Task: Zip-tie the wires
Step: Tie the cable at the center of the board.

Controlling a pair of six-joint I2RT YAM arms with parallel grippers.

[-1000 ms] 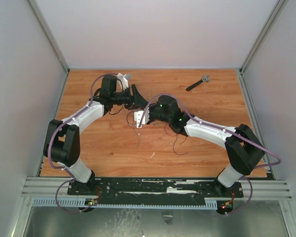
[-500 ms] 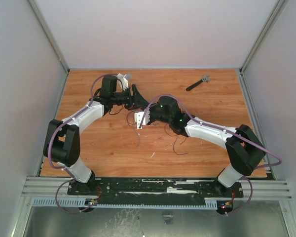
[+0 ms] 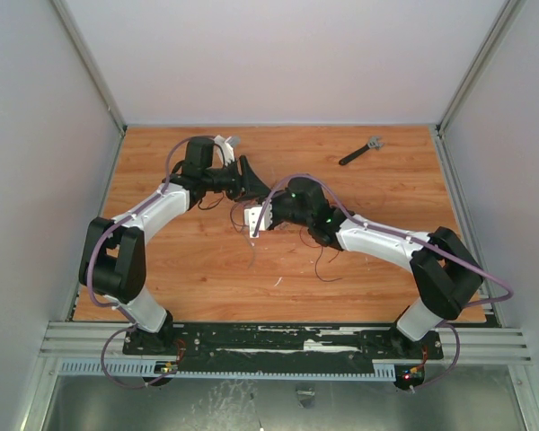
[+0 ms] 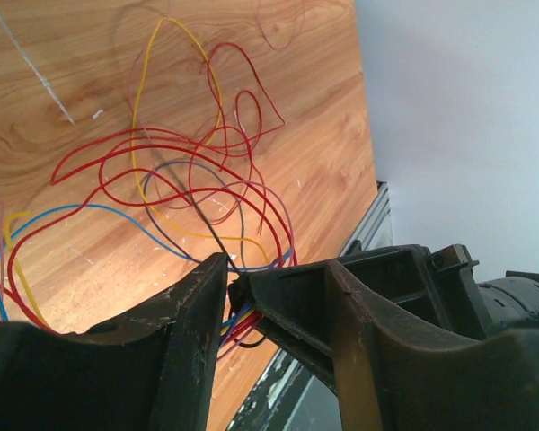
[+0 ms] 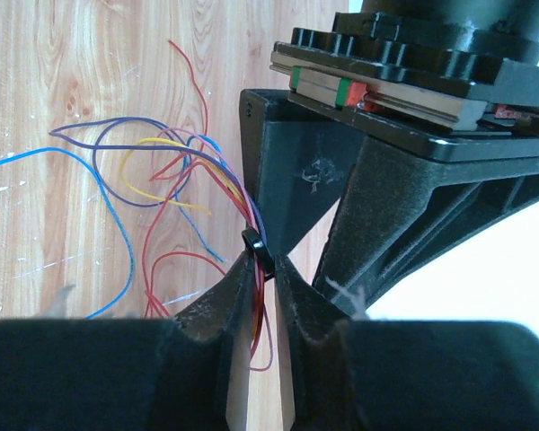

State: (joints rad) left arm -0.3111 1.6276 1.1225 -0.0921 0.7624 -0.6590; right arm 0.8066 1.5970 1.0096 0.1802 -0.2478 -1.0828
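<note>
- The left fingers [image 4: 193, 332] are open beside the loose tangle of thin, mostly red wires [image 4: 198, 180], well left of and nearer than the short black grey-headed tool [image 3: 361, 150] on the wooden desk [image 3: 189, 269].
- The right fingers [image 5: 211, 314] pinch the wires just beside the thin black plastic zip tie [image 5: 254, 244] where it loops around those strands.
- Risk: pulling the arms apart could slip the loop off, or leave stray strands outside it.

Only a black stub of the zip tie [image 5: 257, 249] shows in the right tool [image 5: 256, 269], while the wires [image 4: 189, 171] vanish inside the right tool and run off that picture's left edge.
</note>
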